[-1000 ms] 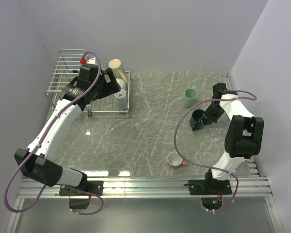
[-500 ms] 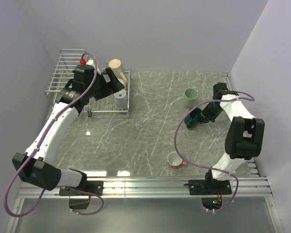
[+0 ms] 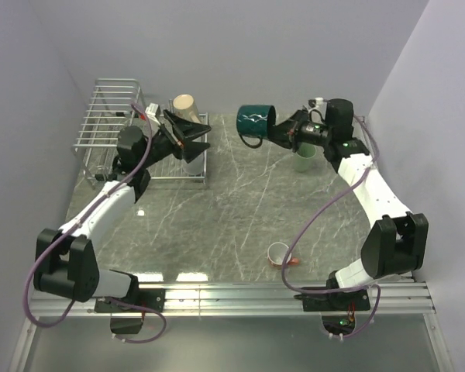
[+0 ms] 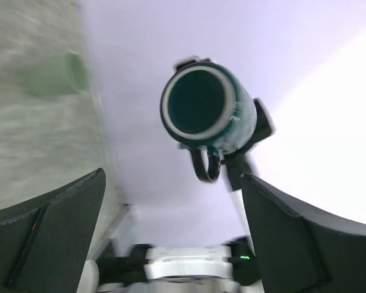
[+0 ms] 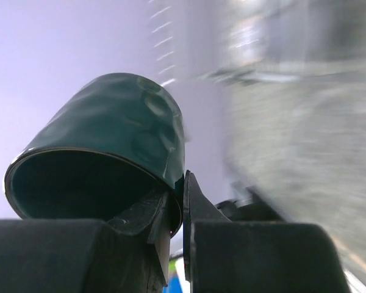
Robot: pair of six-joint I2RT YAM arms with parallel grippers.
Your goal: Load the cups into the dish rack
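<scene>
Two mugs [image 3: 192, 159] sat racked (upper left); right end effector [image 3: 275, 133] pinched the dark mug [image 3: 256, 124], left end effector [image 3: 195, 136] gaped; green mug [image 3: 304, 159], orange mug [image 3: 279, 254] waited.

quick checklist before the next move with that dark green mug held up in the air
1. Hold of right gripper on dark green mug: ok, fingers pinch its rim.
2. Mug clear of table: ok, held high, on its side.
3. State of left gripper: ok, jaws wide open, mug's bottom faces it.
4. Mug between the left fingers: not ok, a gap separates them.
5. Free spot in dish rack: cannot tell, left arm covers part; beige mug sits at its right end.
</scene>
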